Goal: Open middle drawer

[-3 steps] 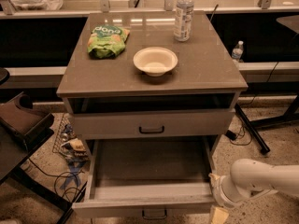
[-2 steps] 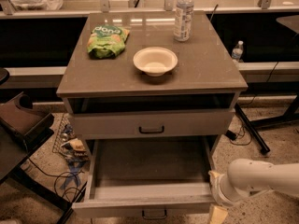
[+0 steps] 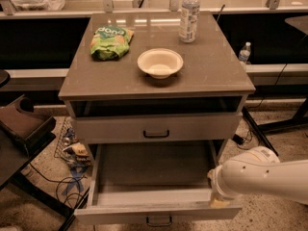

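The middle drawer point(image 3: 154, 196) is pulled far out of the grey cabinet, showing a plain grey box interior with nothing in it. Its small black handle point(image 3: 159, 221) sits at the centre of the front, near the bottom edge of the view. My gripper point(image 3: 219, 202), at the end of the white arm point(image 3: 264, 177) coming in from the right, is at the drawer's front right corner, right by the front panel. Only its tip looks yellowish.
Above the open drawer is a shut grey drawer point(image 3: 156, 128) with a black handle. The cabinet top carries a white bowl point(image 3: 160, 63), a green chip bag point(image 3: 111, 41) and a water bottle point(image 3: 189, 14). Cables and clutter point(image 3: 72, 153) lie on the floor at left.
My arm and gripper have shifted slightly left and up along the drawer's front right corner. The drawer stays pulled out about as far as before.
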`<state>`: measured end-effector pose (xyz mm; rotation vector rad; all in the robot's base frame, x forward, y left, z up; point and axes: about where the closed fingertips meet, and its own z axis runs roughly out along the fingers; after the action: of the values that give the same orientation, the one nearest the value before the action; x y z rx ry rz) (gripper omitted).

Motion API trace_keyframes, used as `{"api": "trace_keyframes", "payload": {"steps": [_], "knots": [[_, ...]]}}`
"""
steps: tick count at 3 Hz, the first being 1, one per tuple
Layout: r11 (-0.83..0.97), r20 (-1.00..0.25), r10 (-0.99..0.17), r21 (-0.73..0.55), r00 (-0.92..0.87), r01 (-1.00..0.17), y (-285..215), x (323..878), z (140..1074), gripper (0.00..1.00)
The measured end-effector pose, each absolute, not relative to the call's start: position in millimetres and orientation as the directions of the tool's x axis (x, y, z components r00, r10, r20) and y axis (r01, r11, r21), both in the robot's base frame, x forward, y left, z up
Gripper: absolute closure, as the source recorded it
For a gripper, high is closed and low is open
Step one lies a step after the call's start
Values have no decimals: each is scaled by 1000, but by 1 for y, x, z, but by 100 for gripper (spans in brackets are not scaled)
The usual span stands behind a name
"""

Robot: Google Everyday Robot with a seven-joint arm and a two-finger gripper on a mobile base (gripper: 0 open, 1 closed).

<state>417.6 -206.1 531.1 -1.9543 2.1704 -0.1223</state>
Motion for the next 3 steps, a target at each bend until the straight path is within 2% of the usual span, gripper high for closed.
{"api": "trace_keyframes", "payload": {"steps": [1, 2, 3], "knots": [[79, -141, -989, -281, -40, -956, -187, 462, 552, 71], [156, -277, -956, -210, -94, -965, -190, 488, 524, 99], [171, -373, -922, -141, -108, -975, -207, 496, 486, 100]]}}
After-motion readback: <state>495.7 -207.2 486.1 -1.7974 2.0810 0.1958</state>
